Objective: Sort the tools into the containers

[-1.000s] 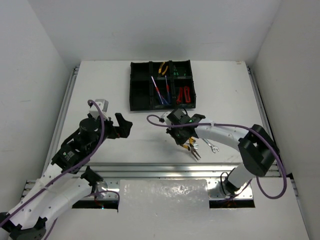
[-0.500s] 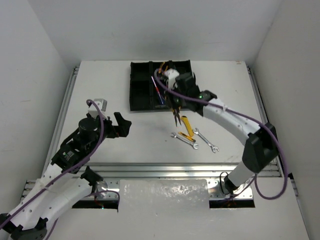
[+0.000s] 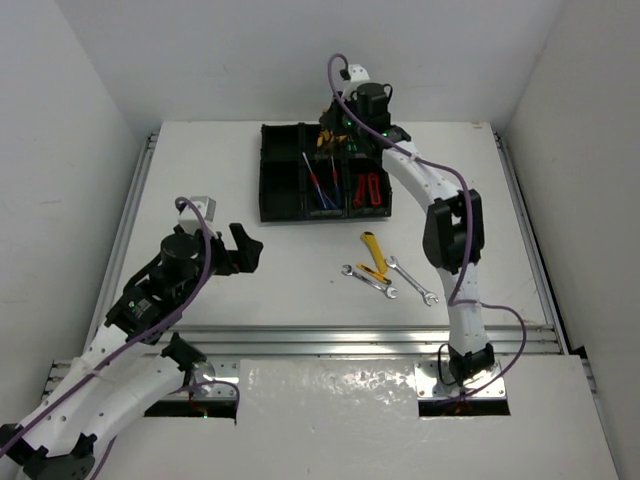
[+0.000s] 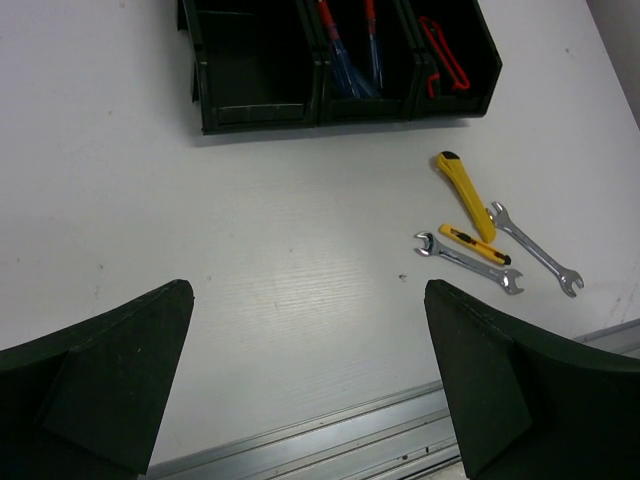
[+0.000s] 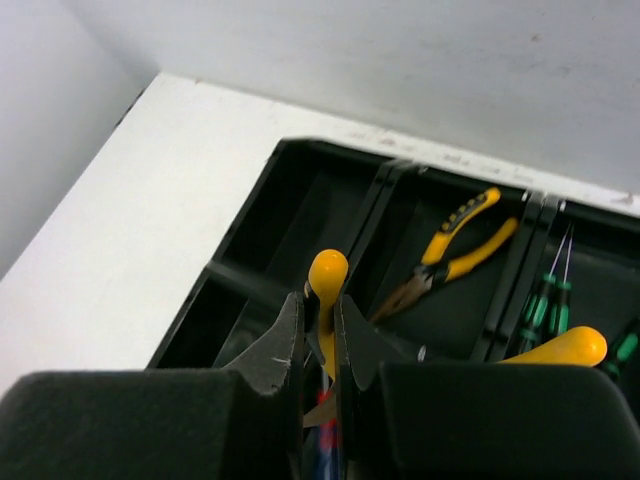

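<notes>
My right gripper [image 5: 320, 300] is shut on one handle of yellow-handled pliers [image 5: 328, 272], holding them above the back of the black tray [image 5: 300, 200]. Their other handle [image 5: 560, 347] sticks out to the right. In the top view the right gripper [image 3: 335, 138] hovers over the tray's [image 3: 280, 170] back middle compartment. Another pair of pliers [image 5: 455, 250] lies in that compartment, with green screwdrivers [image 5: 550, 300] beside it. Blue and red screwdrivers [image 4: 350, 60] and red cutters [image 4: 445, 55] lie in the front compartments. My left gripper [image 4: 307, 290] is open over bare table, holding nothing.
On the table in front of the tray lie a yellow utility knife [image 4: 462, 185], a smaller yellow knife [image 4: 475, 243] and two silver wrenches [image 4: 468, 262] [image 4: 535, 250]. A metal rail [image 3: 350, 335] runs along the near edge. White walls close in the table.
The right arm has carried the pliers from the table near the wrenches up and back to above the tray's rear. The left arm has not moved.
</notes>
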You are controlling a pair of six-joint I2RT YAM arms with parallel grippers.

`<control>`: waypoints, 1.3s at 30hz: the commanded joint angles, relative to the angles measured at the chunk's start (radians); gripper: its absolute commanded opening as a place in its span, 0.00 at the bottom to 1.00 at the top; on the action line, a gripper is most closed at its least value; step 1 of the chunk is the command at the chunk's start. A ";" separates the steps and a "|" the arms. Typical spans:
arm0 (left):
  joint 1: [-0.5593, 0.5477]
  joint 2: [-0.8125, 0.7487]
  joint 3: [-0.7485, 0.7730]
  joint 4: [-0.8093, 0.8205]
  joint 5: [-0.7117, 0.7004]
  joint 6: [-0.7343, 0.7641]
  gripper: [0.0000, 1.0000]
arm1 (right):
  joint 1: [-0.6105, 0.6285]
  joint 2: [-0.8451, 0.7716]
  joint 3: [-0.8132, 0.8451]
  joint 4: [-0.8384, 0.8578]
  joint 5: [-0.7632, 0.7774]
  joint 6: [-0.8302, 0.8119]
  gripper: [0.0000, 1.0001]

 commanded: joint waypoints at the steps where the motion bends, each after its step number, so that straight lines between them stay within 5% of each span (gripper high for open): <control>1: 0.011 -0.020 -0.001 0.040 -0.014 -0.002 1.00 | 0.006 0.069 0.127 0.239 0.036 -0.016 0.00; 6: 0.011 -0.026 0.001 0.038 -0.010 -0.002 1.00 | -0.003 0.206 0.318 0.277 0.063 -0.019 0.00; 17: 0.011 -0.049 -0.001 0.046 0.025 0.007 1.00 | -0.024 0.282 0.276 0.487 0.121 -0.090 0.00; 30: 0.009 -0.087 -0.007 0.053 0.039 0.009 1.00 | -0.023 0.330 0.253 0.463 0.099 -0.111 0.00; 32: 0.011 -0.090 -0.007 0.053 0.039 0.010 1.00 | -0.020 0.330 0.260 0.454 0.115 -0.110 0.09; 35: 0.011 -0.093 -0.008 0.053 0.039 0.009 1.00 | -0.018 0.327 0.267 0.437 0.133 -0.108 0.52; 39: 0.011 -0.096 -0.008 0.053 0.036 0.007 1.00 | -0.018 0.319 0.312 0.396 0.159 -0.139 0.69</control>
